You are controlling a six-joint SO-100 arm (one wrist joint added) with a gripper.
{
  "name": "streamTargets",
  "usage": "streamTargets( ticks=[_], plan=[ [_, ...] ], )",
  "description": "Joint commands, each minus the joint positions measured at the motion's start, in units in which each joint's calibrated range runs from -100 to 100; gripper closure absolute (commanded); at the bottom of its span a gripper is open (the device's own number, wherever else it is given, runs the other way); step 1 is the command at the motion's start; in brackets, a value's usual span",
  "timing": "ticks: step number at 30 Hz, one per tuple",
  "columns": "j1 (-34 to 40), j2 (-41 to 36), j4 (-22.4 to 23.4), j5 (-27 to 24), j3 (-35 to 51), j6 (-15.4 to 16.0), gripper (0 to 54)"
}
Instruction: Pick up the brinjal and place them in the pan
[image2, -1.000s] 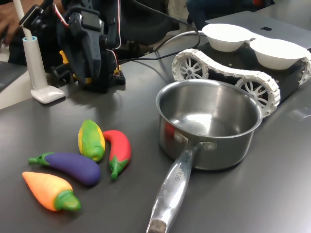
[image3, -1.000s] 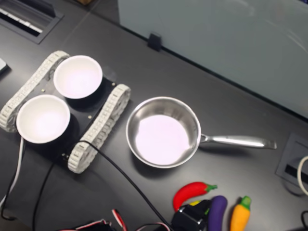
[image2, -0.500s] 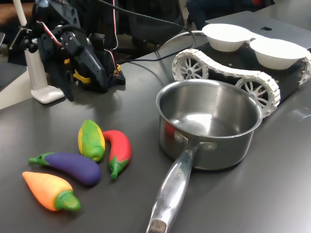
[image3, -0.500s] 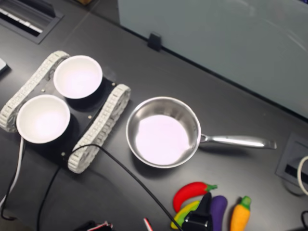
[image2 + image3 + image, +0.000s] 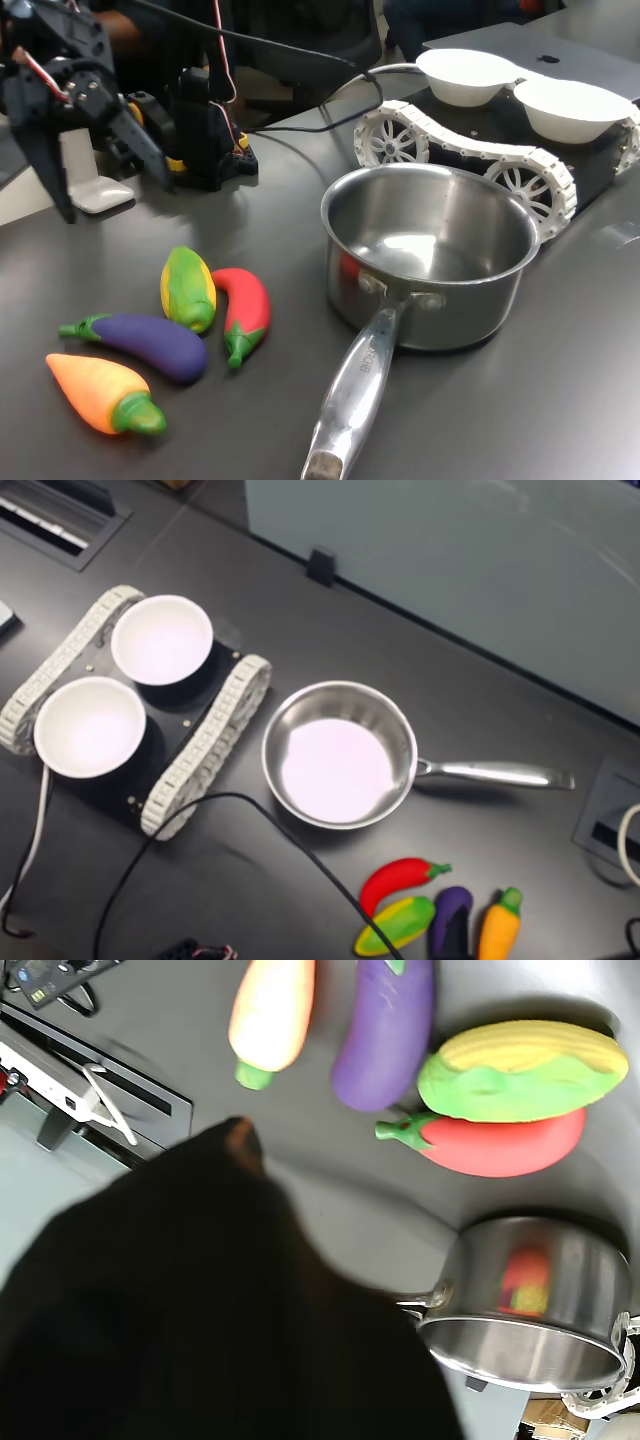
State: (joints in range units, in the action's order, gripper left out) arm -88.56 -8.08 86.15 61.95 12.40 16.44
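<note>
So the brinjal (image 5: 140, 343) is lying flat on the bench (image 5: 560, 380), wedged in a tight little row: carrot (image 5: 103, 394) just beside it on one side, corn (image 5: 188, 288) and red chilli (image 5: 242, 311) packed against the other. The pan (image 5: 430, 255) sits empty, off to the first exterior view's right, handle pointing toward that camera.

My worry is that crowding. There's barely any gap around the brinjal, so I reckon a finger could land on the carrot or corn and shove the whole row, or pinch two toys at once. It's glossy and curved too, so I'd guess it could squirt out of a grip near the tip.

The end effector (image 5: 45, 160) hangs well back from the toys, and I can tell it's spread, not closed. The wrist view is half blocked by a dark blur.
</note>
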Motion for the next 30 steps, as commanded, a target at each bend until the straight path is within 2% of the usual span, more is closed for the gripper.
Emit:
streamTargets(
  ticks=[1, 6, 13, 30],
  plan=[
    [-3.18, 0.03, -0.47, 3.81, 5.28, 0.45, 15.1],
    [-3.99, 2.89, -0.22, 6.5, 6.09, -0.72, 14.4],
    [-0.66, 7.36, -0.47, 9.13, 6.91, -2.74, 11.8],
    [6.79, 11.58, -0.81, 16.85, 7.37, -7.19, 12.6]
  ],
)
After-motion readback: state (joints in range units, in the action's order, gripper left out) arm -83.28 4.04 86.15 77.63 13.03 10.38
